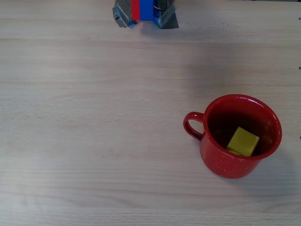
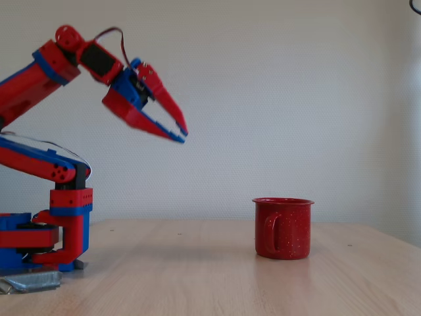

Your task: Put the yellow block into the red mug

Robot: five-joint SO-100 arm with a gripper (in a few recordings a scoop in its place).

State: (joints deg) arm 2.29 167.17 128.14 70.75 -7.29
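The red mug [image 1: 220, 162] stands upright at the right of the table in the overhead view, its handle pointing left. The yellow block [image 1: 243, 141] lies tilted inside it, on the dark bottom. In the fixed view the red mug [image 2: 283, 230] sits right of centre and its wall hides the block. My gripper [image 2: 181, 135] hangs high in the air, well to the left of the mug and far above the table. Its red pointed fingers meet at the tips with nothing between them.
The arm's base [image 1: 143, 12] is taped down at the table's far edge in the overhead view; in the fixed view the base [image 2: 62, 237] stands at the left. Bare light wood [image 1: 94, 117] spreads between base and mug.
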